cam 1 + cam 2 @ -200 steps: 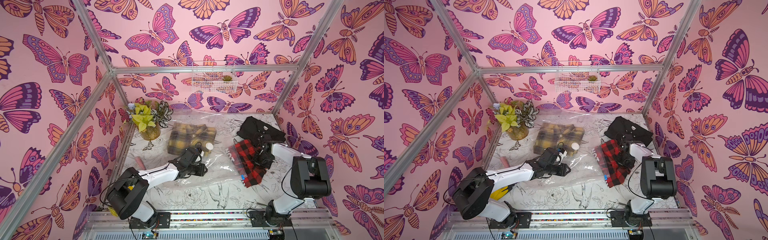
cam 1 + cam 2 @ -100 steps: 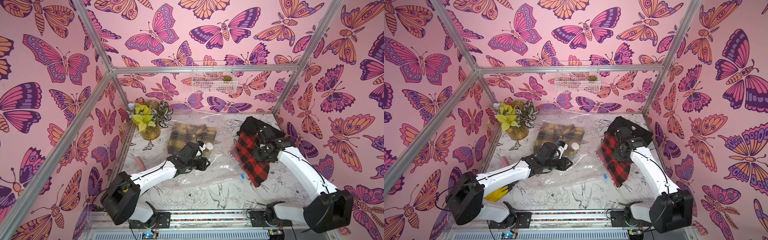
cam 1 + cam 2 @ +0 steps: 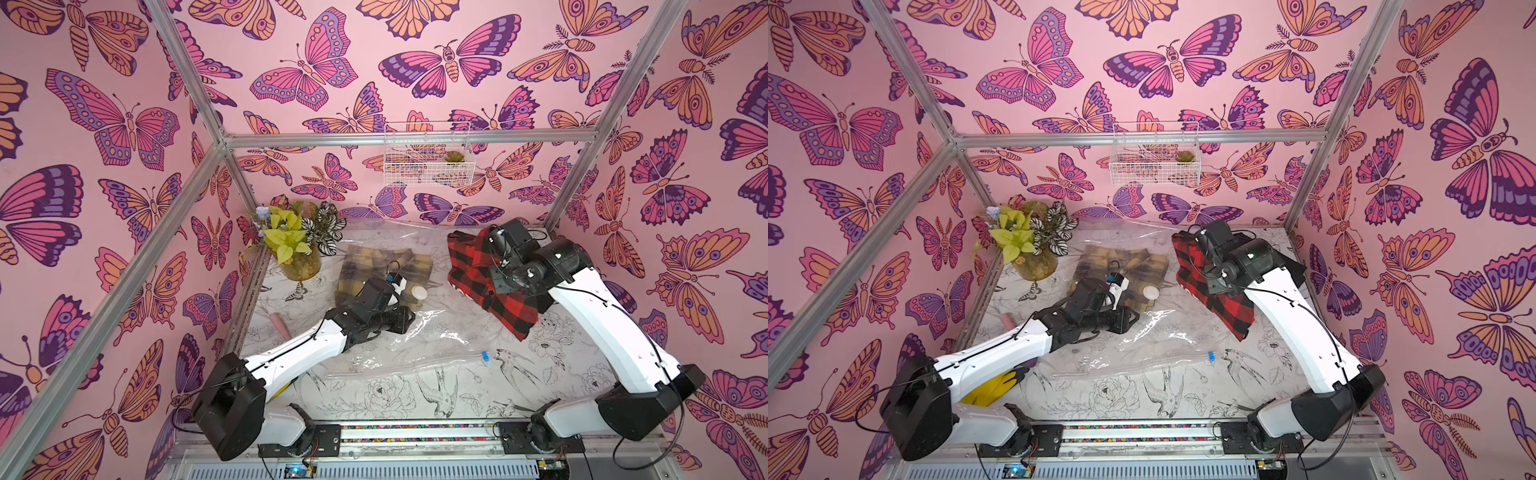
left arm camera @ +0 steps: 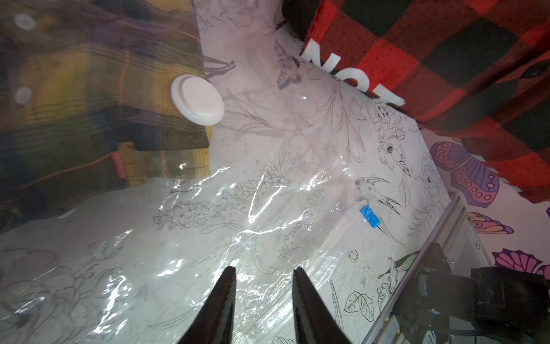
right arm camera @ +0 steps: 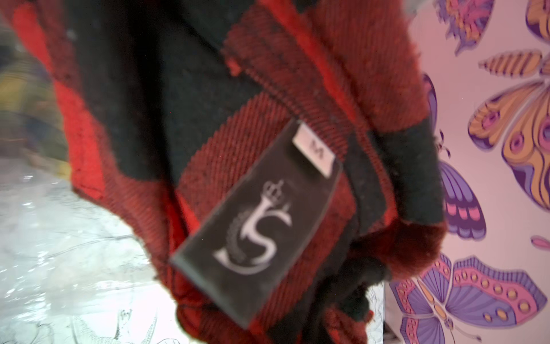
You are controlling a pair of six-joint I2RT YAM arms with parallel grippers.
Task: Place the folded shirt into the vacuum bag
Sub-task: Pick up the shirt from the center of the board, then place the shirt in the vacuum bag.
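red-black fuzzy plaid shirt (image 3: 471, 266) near crinkly clear vacuum bag (image 3: 436, 337)

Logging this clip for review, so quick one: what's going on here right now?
The right gripper holds a red-and-black plaid shirt near its neck label, lifted over the far right of the table, not yet in the vacuum bag. The bag lies spread mid-table with a yellow plaid garment already inside, by its white valve. The left gripper hovers above the bag, jaws apart. The blue slider clip lies at the bag's near edge.
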